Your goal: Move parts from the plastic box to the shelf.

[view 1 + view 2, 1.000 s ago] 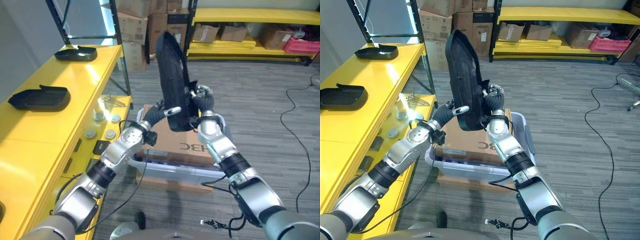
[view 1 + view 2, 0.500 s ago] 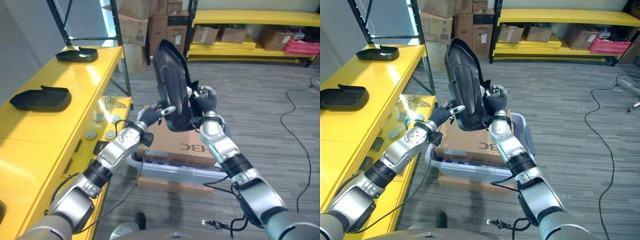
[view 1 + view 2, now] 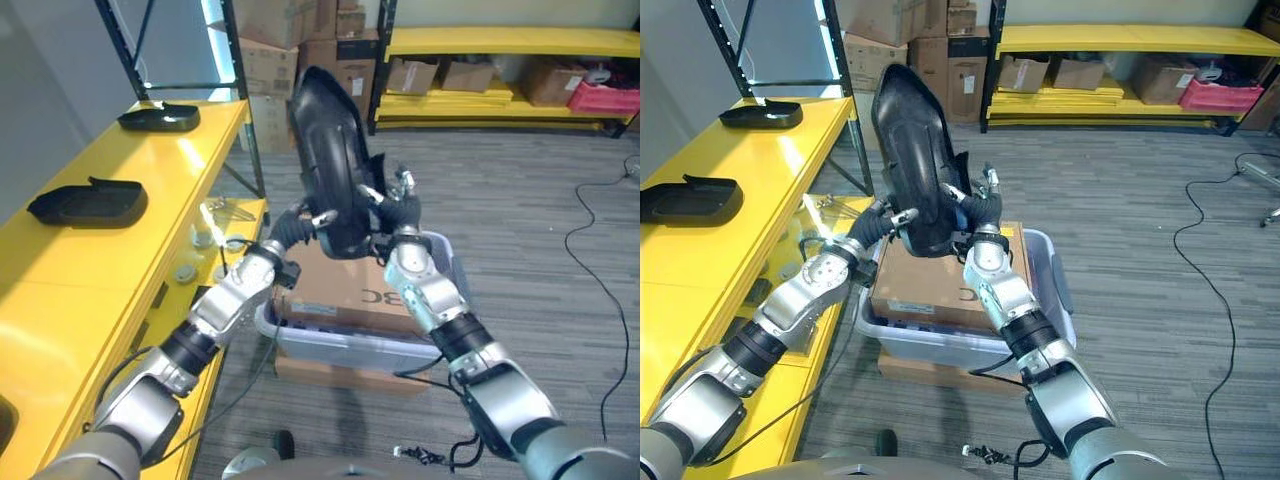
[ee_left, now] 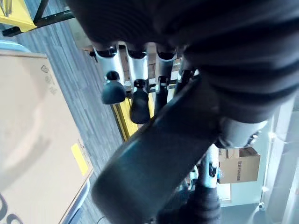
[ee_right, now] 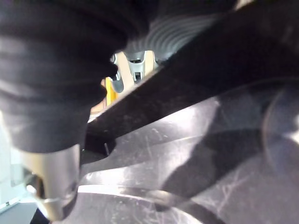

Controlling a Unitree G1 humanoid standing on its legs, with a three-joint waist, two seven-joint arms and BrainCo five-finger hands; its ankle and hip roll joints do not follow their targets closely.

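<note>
Above the plastic box (image 3: pixel 1050 300), a large black moulded part (image 3: pixel 912 158) stood nearly upright, held in the air between both hands. Left hand (image 3: pixel 880 222) gripped its lower left edge, fingers (image 4: pixel 113 88) curled past the rim and thumb on the near face. Right hand (image 3: pixel 980 205) was opening at the lower right side, fingers spread. Box sat on the grey floor with a brown cardboard carton (image 3: pixel 930 280) inside, just beside the yellow shelf (image 3: pixel 750 180). Two smaller black parts (image 3: pixel 690 198) (image 3: pixel 761 114) lay on the shelf top, well apart. Small round fittings (image 3: pixel 205 250) lay on the lower shelf level.
</note>
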